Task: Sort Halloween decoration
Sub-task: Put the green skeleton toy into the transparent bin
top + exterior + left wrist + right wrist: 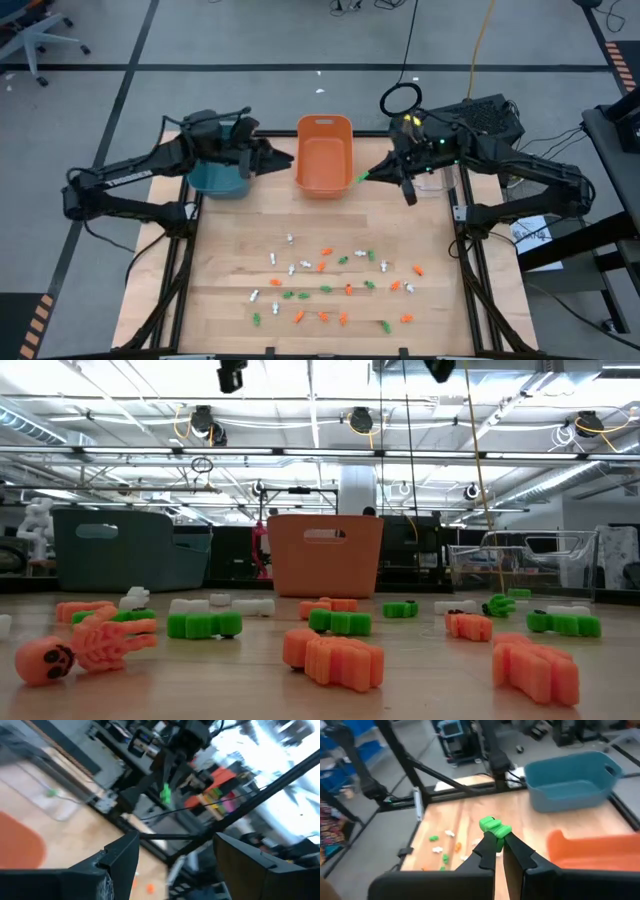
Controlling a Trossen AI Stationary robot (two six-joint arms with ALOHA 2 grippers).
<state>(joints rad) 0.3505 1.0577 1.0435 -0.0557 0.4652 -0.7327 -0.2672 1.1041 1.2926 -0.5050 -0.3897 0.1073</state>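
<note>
A: Where do the arms stand?

B: Both are up at the far end of the pale wooden table (230,250). The left gripper (283,158) sits between the teal plastic bin (218,178) and the orange plastic bin (324,155); its two dark fingers (117,865) are spread wide apart with nothing between them.

A: And the right one?

B: The right gripper (501,836) is clenched on a small green plastic trinket (495,827), pinched at the very fingertips. From above, that green piece (362,177) shows just beside the orange bin's right wall, raised off the table. The left wrist camera catches it too, a green speck (165,794) at the tip of the other arm.

A: Where are the rest of the decorations?

B: The scattered orange, white and green trinkets (330,285) lie loose over the near half of the table, well apart from the bins. In the level view the nearest are an orange skeleton figure (85,647) lying flat at the left and an orange ridged piece (335,657) in the middle.

A: Any third bin?

B: A clear plastic bin (440,180) stands under the right arm, at the table's far right. There may be a green piece inside it, though the blurred wrist view does not settle that.
</note>
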